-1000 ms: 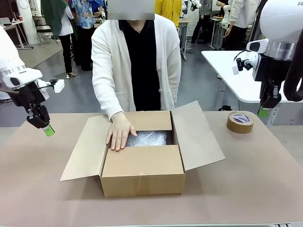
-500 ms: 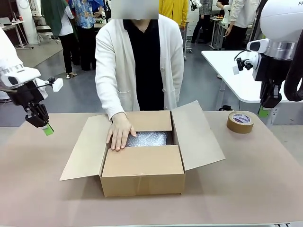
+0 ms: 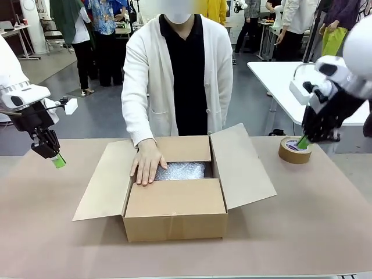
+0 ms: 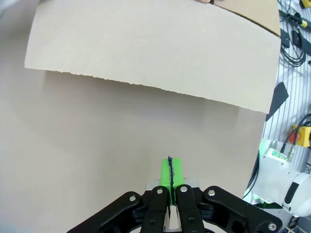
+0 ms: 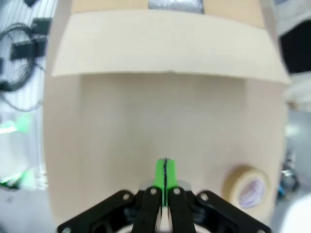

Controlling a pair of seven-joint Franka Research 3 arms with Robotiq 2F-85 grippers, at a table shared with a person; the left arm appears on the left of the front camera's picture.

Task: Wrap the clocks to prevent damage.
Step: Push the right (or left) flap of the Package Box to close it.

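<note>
- Left tool (image 3: 58, 160): pads pressed together, holding nothing, hanging over the surface (image 3: 314, 221) well to the left of the box (image 3: 174, 212).
- Right tool (image 3: 303, 142): pads together, holding nothing, tip angled down at the tape roll (image 3: 294, 152). I cannot tell whether it touches.
- Bubble wrap (image 3: 181, 171): inside the open box, with the person's hand (image 3: 146, 164) flat on its left edge.
- Tape roll: lies flat, right of the box. My right arm is far nearer, so I judge it the one to reach.
</note>
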